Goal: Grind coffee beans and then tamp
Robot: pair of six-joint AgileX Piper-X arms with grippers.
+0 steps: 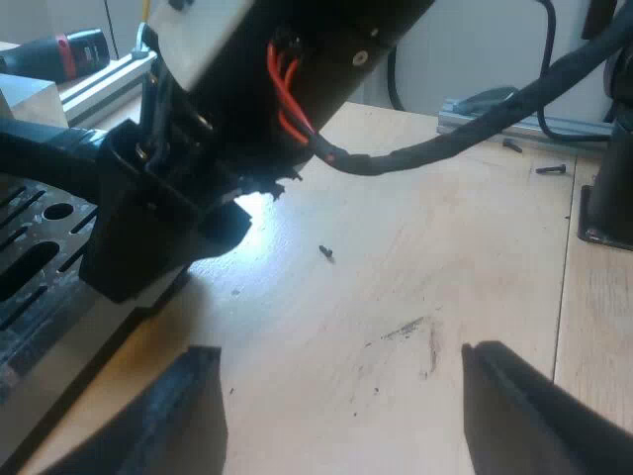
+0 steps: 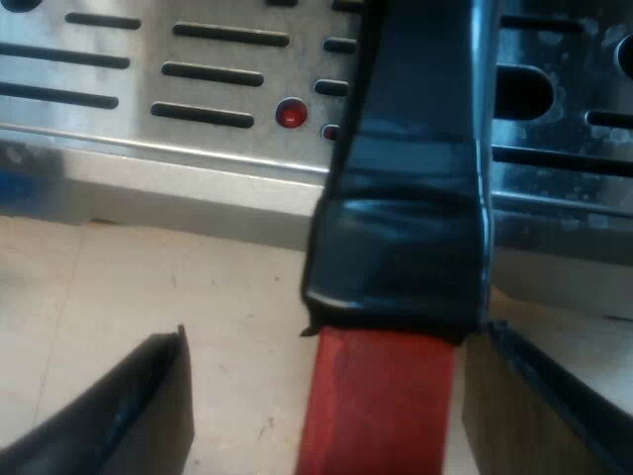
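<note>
My right gripper (image 2: pixel 331 334) gapes wide astride the holder's handle (image 2: pixel 406 198), which runs out from the drip grille (image 2: pixel 198 99), red end (image 2: pixel 381 406) nearest (left gripper (image 1: pixel 341 348) open, empty, over the table (image 1: pixel 415 257)).

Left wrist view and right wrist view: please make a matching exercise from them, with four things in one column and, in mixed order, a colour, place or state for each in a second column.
Things
1. handle's end
2. drip tray
3. left gripper
4. small screw

Descriptions
A. open, over the wooden table
B. red
C. lying loose on the table
D. metal with long slots

Pairs: 1-B; 2-D; 3-A; 4-C
</note>
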